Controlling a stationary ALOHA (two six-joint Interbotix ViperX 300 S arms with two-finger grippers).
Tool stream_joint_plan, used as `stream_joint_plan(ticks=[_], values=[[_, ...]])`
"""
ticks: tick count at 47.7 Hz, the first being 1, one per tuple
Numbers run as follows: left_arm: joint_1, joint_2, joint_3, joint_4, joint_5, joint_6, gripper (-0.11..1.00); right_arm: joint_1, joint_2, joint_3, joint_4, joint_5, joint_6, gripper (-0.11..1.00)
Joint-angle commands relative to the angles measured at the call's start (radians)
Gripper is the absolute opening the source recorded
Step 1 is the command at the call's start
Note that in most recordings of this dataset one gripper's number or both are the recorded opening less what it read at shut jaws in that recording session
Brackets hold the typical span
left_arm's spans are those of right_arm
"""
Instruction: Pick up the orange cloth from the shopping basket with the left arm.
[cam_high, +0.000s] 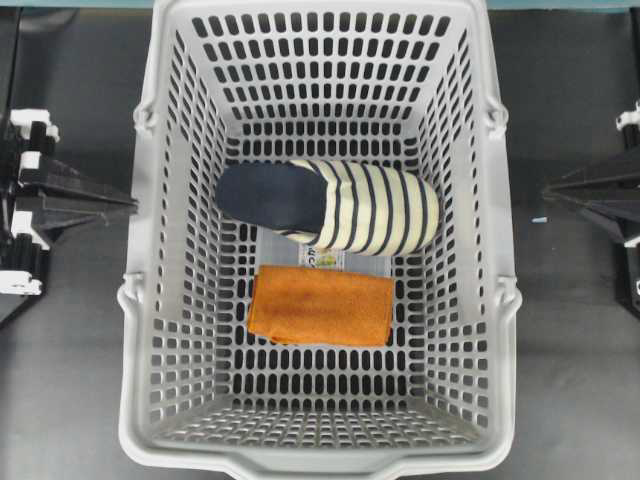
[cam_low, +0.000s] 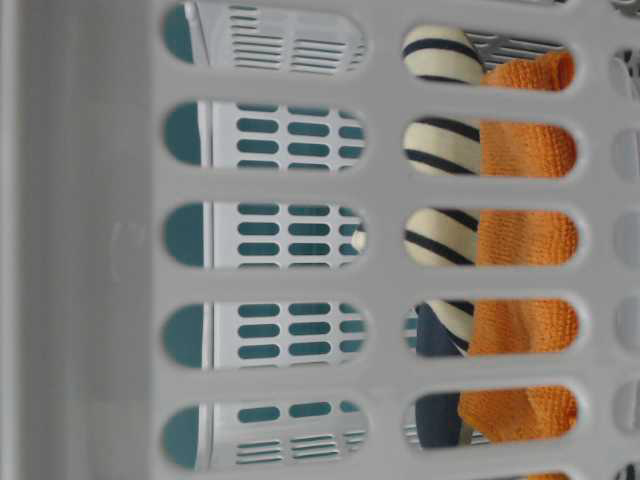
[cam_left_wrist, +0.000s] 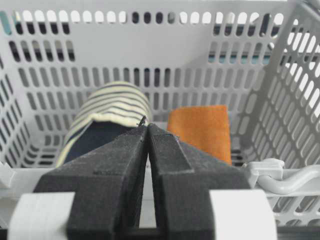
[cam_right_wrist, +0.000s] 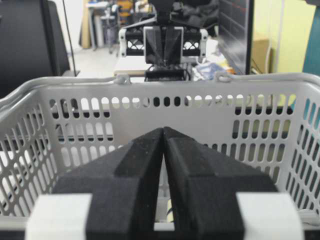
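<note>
The orange cloth (cam_high: 320, 305) lies flat on the floor of the grey shopping basket (cam_high: 150, 300), near its middle. It also shows in the left wrist view (cam_left_wrist: 200, 130) and through the wall slots in the table-level view (cam_low: 525, 240). My left gripper (cam_high: 130, 205) is shut and empty. It sits outside the basket's left wall, just above the rim, with its tips (cam_left_wrist: 147, 127) pointing in between the slipper and the cloth. My right gripper (cam_high: 548, 188) is shut and empty outside the right wall (cam_right_wrist: 163, 130).
A cream-and-navy striped slipper (cam_high: 330, 205) lies just behind the cloth, close to it; it also shows in the left wrist view (cam_left_wrist: 112, 107). A labelled pale item (cam_high: 325, 258) shows between them on the floor. The tall slotted walls (cam_left_wrist: 150, 55) enclose everything.
</note>
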Motion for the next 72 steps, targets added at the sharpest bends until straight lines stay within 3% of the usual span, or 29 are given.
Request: stream_joint_plan(ticks=[1, 10, 20, 42, 51, 63, 66, 72], values=[[-0.005, 0.006, -0.084, 0.038, 0.067, -0.043, 0.06, 0.005, 0.011, -0.009, 0.002, -0.005, 0.002, 0.00], [-0.012, 0.067, -0.281, 0.040, 0.367, -0.117, 0.00, 0.006, 0.006, -0.005, 0.014, 0.021, 0.032, 0.00], [-0.055, 0.218, -0.512, 0.040, 0.644, -0.100, 0.00, 0.006, 0.003, -0.005, 0.014, 0.029, 0.037, 0.00], [-0.107, 0.756, -0.977, 0.040, 1.039, -0.095, 0.00, 0.006, -0.002, -0.002, 0.014, 0.057, 0.038, 0.00], [-0.107, 0.896, -1.103, 0.040, 1.213, -0.064, 0.00, 0.006, -0.020, -0.002, 0.014, 0.080, 0.038, 0.00], [-0.114, 0.985, -1.144, 0.040, 1.221, -0.005, 0.01, 0.006, -0.048, 0.000, 0.014, 0.106, 0.038, 0.00], [-0.114, 0.999, -1.141, 0.040, 1.213, -0.012, 0.06, 0.006, -0.051, 0.000, 0.014, 0.107, 0.038, 0.00], [-0.115, 1.031, -1.132, 0.040, 1.183, -0.014, 0.41, 0.006, -0.054, 0.002, 0.014, 0.106, 0.038, 0.00]])
